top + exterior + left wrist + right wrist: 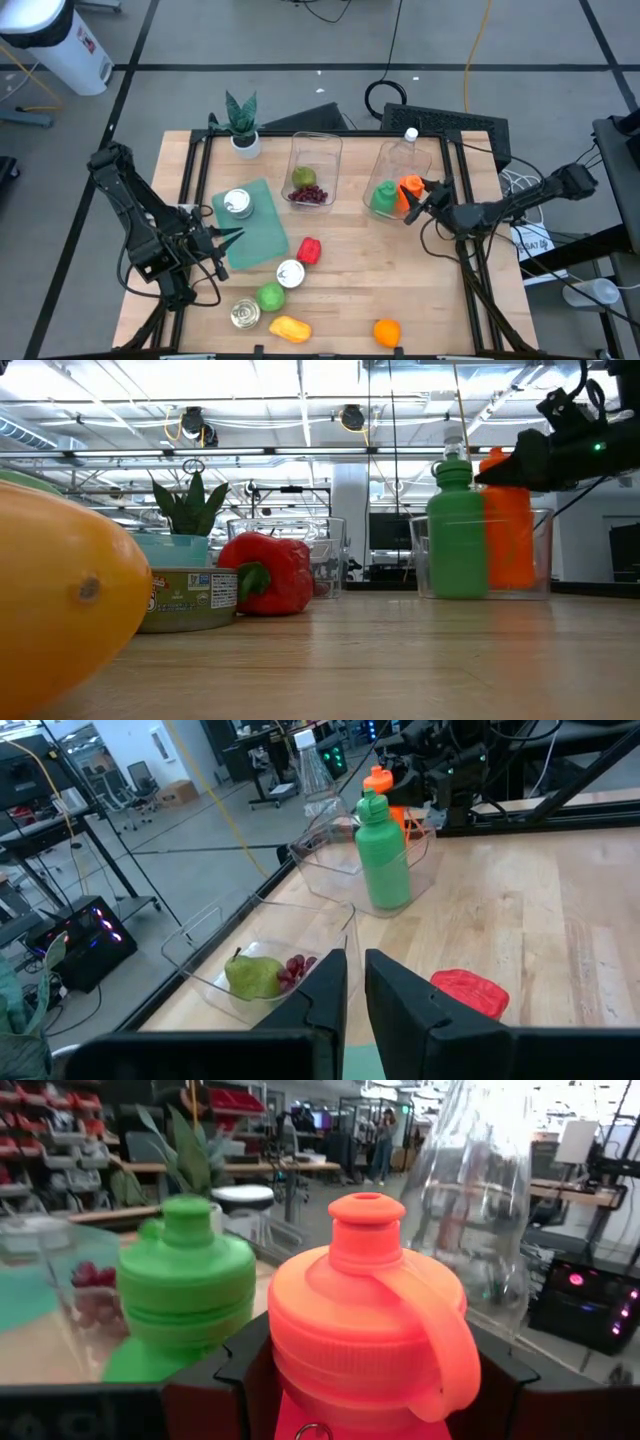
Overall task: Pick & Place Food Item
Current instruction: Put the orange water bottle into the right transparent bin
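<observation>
An orange bottle stands upright in a clear bin at the table's far right, beside a green bottle and a clear bottle. My right gripper reaches in from the right and is shut on the orange bottle. Food lies loose on the table: a red pepper, a green apple, a yellow fruit and an orange. A pear and grapes lie in a middle clear bin. My left gripper hangs shut over a teal mat, holding nothing. My right gripper pinches the orange bottle just under its cap, one finger on each side. The fingers come in level from the table's right side. The bottle stays upright, its lower part inside the bin beside the green bottle; whether its base rests there I cannot tell.
Two cans sit on and beside the teal mat, a third near the front edge. A potted plant stands at the far left. Bare wood lies between the red pepper and the right bin.
</observation>
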Robot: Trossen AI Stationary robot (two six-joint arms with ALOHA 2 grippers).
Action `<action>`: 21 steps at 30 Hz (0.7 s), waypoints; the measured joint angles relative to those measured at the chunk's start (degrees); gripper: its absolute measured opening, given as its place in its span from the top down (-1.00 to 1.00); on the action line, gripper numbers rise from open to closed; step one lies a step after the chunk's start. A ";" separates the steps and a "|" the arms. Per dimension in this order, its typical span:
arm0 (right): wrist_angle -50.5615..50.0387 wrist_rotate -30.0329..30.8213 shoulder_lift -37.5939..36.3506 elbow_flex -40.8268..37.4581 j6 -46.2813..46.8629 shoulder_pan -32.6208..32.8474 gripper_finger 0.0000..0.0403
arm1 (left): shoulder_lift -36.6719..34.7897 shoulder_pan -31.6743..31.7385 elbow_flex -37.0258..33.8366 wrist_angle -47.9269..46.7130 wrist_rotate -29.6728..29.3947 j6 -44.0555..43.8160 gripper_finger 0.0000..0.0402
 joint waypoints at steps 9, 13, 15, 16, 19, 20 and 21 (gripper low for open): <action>-2.27 0.03 0.36 -0.09 2.19 -0.79 -0.07 | 0.00 0.00 0.00 0.00 0.02 -0.04 0.75; -2.20 0.13 0.36 -0.11 2.22 -0.79 -0.14 | 0.00 0.00 0.00 0.00 0.03 -0.15 0.75; -2.20 0.16 0.36 -0.11 3.04 -0.79 -0.17 | 0.00 0.00 0.00 0.00 0.22 -0.22 0.75; -2.20 0.16 0.36 -0.11 3.42 -0.79 -0.18 | 0.00 0.00 0.00 0.00 0.41 -0.25 0.75; -2.20 0.18 0.36 -0.15 3.48 -0.79 -0.19 | 0.01 0.00 0.00 0.00 0.44 -0.52 0.75; -2.17 0.22 0.36 -0.15 3.48 -0.79 -0.19 | 0.02 0.00 0.00 0.00 0.46 -0.57 0.75; -1.98 0.22 0.36 -0.15 3.47 -0.79 -0.19 | 0.01 0.00 0.00 0.00 0.46 -0.59 0.75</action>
